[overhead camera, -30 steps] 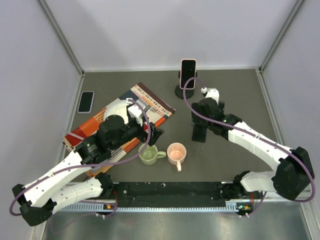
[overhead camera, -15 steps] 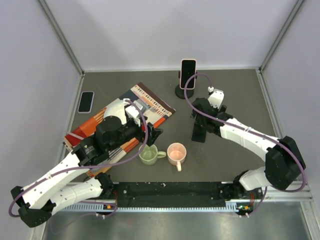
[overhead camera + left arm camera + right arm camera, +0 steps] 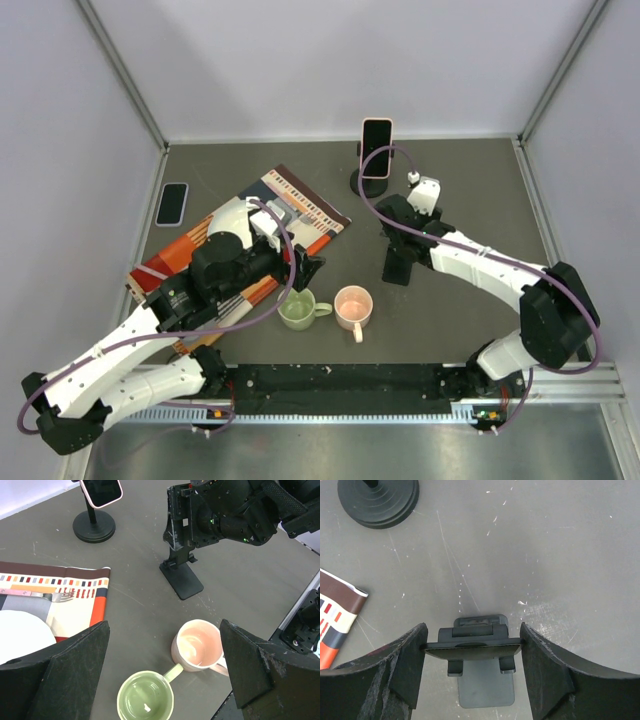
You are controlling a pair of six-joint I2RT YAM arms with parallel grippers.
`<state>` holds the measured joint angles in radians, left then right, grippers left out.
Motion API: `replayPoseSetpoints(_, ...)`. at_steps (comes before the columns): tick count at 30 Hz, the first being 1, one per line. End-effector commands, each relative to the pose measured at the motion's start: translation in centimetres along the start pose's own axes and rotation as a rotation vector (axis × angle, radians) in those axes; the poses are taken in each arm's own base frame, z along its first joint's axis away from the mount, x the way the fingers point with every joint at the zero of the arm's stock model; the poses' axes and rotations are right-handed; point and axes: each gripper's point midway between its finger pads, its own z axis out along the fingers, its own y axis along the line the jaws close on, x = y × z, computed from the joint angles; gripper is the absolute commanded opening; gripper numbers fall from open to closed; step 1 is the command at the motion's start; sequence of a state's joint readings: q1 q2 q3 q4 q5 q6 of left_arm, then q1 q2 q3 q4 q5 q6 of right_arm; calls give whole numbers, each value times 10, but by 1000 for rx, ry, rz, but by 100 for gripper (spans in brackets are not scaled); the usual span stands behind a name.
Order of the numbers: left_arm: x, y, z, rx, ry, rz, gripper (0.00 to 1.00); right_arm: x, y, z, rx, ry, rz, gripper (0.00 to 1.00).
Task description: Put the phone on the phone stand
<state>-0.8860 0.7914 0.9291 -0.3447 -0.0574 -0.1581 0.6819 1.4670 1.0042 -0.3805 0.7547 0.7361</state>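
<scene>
Right hand (image 3: 472,630) clasping phone stand (image 3: 485,692), left hand (image 3: 164,630) spread wide

Two mugs and a patterned mat (image 3: 308,204) on a dark grey table (image 3: 470,190).
A green mug (image 3: 297,310) and a pink mug (image 3: 353,306) stand upright side by side, near each other but apart, green on the left with its handle toward the pink. Behind them to the left lies the mat, striped orange, white and brown, bearing a white plate (image 3: 20,635) and a fork (image 3: 52,596).
</scene>
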Motion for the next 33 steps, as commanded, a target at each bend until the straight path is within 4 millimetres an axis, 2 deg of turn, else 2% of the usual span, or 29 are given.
replayPoseSetpoints(1, -18, -2, -4, 4, -64, -3, 96, -9, 5, -3, 9, -28, -9, 61)
replayPoseSetpoints(4, -18, -2, -4, 4, -66, -4, 96, -9, 3, -2, 6, -33, -60, 41)
replayPoseSetpoints(5, -18, -2, -5, 4, -66, -4, 96, -14, 5, -3, -8, -49, -61, 28)
replayPoseSetpoints(7, -17, -2, -5, 4, -64, -3, 96, -16, 6, -4, -39, -61, -152, 15)
replayPoseSetpoints(8, -18, -1, -5, 1, -66, -4, 96, -21, 10, -4, -63, -81, -156, 4)
replayPoseSetpoints(9, -18, -1, -6, -1, -65, -4, 96, -21, 13, -8, -115, -86, -218, 0)
replayPoseSetpoints(12, -16, -1, -6, 0, -62, -5, 96, -27, 16, -10, -183, -97, -216, 0)
replayPoseSetpoints(14, -16, -1, -5, 1, -57, -8, 97, -21, 9, -5, -191, -68, -197, 0)
replayPoseSetpoints(17, -15, -2, -1, 2, -32, -11, 98, -14, 9, -4, -215, -49, -183, 0)
replayPoseSetpoints(22, -25, 1, 1, -12, -20, -34, 99, -12, 6, -2, -207, -53, -193, 0)
replayPoseSetpoints(25, -32, 9, 2, -23, -22, -57, 99, -17, -2, 3, -195, -52, -182, 0)
replayPoseSetpoints(32, -35, 54, 6, -121, -11, -174, 99, -28, -14, 6, -177, -79, -194, 0)
replayPoseSetpoints(33, -37, 56, 7, -124, -12, -187, 99, -29, -16, 8, -173, -79, -188, 0)
